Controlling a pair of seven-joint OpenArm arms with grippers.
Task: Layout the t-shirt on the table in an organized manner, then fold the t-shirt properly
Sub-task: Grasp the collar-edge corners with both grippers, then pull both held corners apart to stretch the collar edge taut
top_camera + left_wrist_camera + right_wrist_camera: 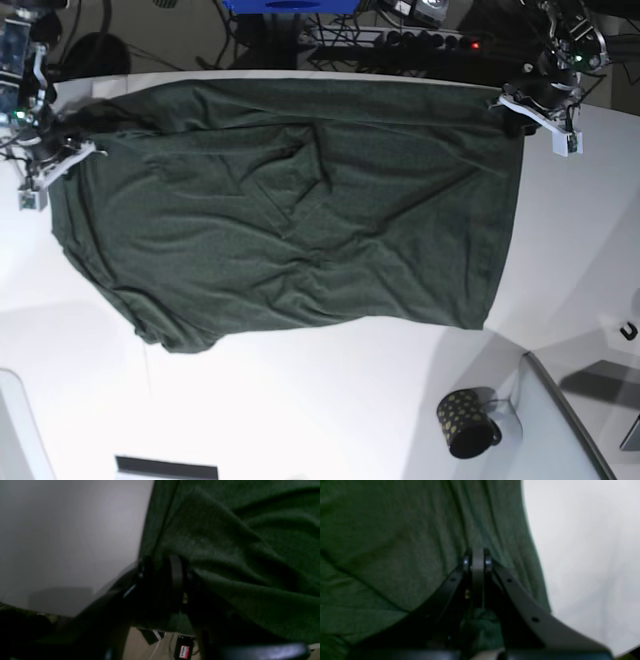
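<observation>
1. Left wrist view. The left pincer [175,580] sits at the edge of the t-shirt [237,555], its dark jaws part open over the green cloth. So it is standing free, not gripping fabric. The white surface [62,535] fills the frame's left side, bare beside the hem. Below the rim there are floor cables and a small red-labelled device [184,651]. This suggests the pincer sits at the very border of the surface, probably to pull that edge taut.

2. Right wrist view. The right pincer [477,562] is fully closed, tips pressed together, with the t-shirt [395,542] rising around and behind it. Folds run straight away from the tips. I judge it has pinched cloth, though the pinch point itself is blurred. The white surface [582,555] lies clear to the right.

3. Base view. The t-shirt [300,220] lies spread wide across the surface [300,400], mostly flat, with a creased ridge near the middle and a rumpled lower corner on the view's left. The right pincer [60,158] holds one far corner on the view's left. The left pincer [530,110] is part open at the opposite far corner. One corner grip and an open pincer on the same edge read as spreading, so layout seems nearly done and folding has not begun. A dark gold-dotted mug [465,422] stands near the grey panel [560,420], well apart from the cloth.
</observation>
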